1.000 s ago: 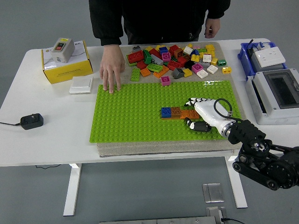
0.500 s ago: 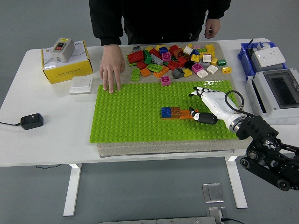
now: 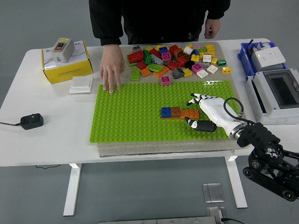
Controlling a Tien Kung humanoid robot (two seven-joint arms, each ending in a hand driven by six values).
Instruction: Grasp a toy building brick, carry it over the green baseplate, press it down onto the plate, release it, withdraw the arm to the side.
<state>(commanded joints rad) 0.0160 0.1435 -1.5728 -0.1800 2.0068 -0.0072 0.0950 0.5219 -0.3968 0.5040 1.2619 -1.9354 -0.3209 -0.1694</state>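
- The right hand [image 3: 207, 112] reaches in from the lower right and hovers low over the right part of the green plate [image 3: 131, 116], palm down.
- Its fingers [image 3: 198, 97] are spread and relaxed, the thumb [image 3: 196, 124] stretched out toward the near edge; it grips nothing.
- Three bricks sit in a row on the plate: a blue brick [image 3: 166, 112], a brown brick [image 3: 175, 111] touching it, then an orange brick [image 3: 189, 114] at the right end.
- The orange brick lies just beside the hand, between the fingers and thumb; whether they touch it I cannot tell.
- The plate rests on a grey mat [image 3: 163, 148] on the white bench [image 3: 46, 135].
- A pile of loose bricks [image 3: 175, 58] in many colours lies on the mat beyond the plate's far edge; a pink brick [image 3: 165, 80] sits at that edge.
- A person stands at the far side; one hand [image 3: 111, 70] lies flat with fingertips on the plate's far left corner, the other hand [image 3: 211, 27] hangs by the body.
- On the left of the bench are a yellow box [image 3: 67, 67] with a grey switch [image 3: 61, 49] on top, a white plate switch [image 3: 81, 85] and a black adapter [image 3: 32, 121].
- On the right are a blue bin [image 3: 246, 53] holding a white socket [image 3: 269, 56], and a grey enclosure [image 3: 275, 95].
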